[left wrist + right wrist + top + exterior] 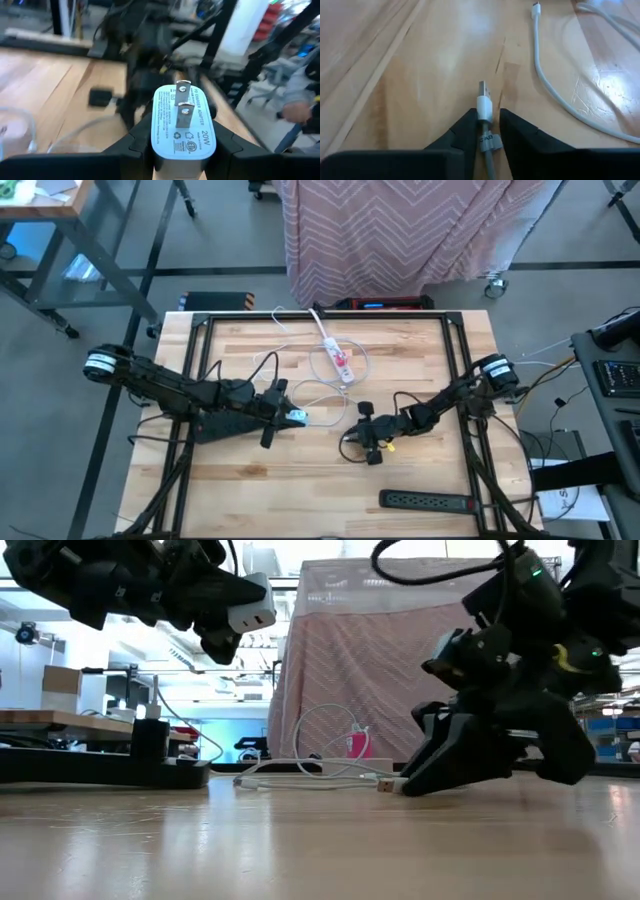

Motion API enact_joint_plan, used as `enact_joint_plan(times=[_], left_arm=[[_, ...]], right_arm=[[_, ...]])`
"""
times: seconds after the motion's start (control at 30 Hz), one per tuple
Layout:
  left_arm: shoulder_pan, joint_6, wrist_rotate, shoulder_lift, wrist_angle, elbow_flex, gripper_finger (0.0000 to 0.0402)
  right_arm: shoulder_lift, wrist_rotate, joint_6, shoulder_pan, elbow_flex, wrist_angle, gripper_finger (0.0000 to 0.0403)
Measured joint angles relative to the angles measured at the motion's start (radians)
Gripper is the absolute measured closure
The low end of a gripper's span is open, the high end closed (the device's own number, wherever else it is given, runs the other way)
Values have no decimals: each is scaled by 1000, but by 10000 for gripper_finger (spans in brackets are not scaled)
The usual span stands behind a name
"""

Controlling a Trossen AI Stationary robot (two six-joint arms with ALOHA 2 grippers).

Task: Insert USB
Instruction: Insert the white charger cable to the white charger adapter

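Note:
A white charger adapter (180, 125) is raised above the table in my left gripper (290, 417), its two metal prongs (183, 97) pointing up; it shows high up in the low view (250, 605). The white USB cable (325, 385) lies in loops on the table's middle. Its USB plug (484, 100) lies on the wood in front of my right gripper (487, 125), which is tilted down to the table (400, 783) and closing around it. The cable's other end (535, 7) rests farther off. My left gripper pinches the adapter's body (155, 145) by two opposite sides between its two fingers, coming roughly level from the table's left. The adapter is lifted clear, prongs up. My right gripper is closing its fingertips around the plug's white housing (485, 112), slanting down, fingers along the cable. The metal tip (483, 90) sticks out ahead, and the plug is low at the table.
A white power strip (335, 355) with a red switch lies at the far middle. A black power strip (430, 501) lies near the front right edge. Black frame rails (200, 340) border the table.

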Motion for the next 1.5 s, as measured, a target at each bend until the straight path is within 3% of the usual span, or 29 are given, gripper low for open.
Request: enact_joint_plan(times=[0.1, 0.27, 0.53, 0.63, 0.83, 0.97, 1.27, 1.5], left_arm=[[0, 27, 48, 35, 162, -9, 301], [3, 52, 86, 130, 418, -31, 301], [4, 68, 110, 319, 871, -11, 301], [4, 39, 83, 330, 866, 35, 301], [-5, 8, 143, 332, 870, 155, 301], [-23, -5, 146, 313, 869, 204, 301], [-61, 121, 305, 280, 858, 276, 301], [-57, 230, 344, 281, 745, 283, 301]], right_arm=[[16, -55, 39, -27, 9, 1, 384], [3, -84, 110, -39, 26, 14, 395], [-62, -40, 184, -73, 33, 422, 401], [-83, 14, 181, -73, 67, 553, 401], [-124, -22, 136, -56, 164, 551, 402], [-163, -113, 104, -33, 199, 594, 402], [-202, -351, 187, 10, 214, 655, 403], [-134, -390, 336, 30, 291, 664, 403]])
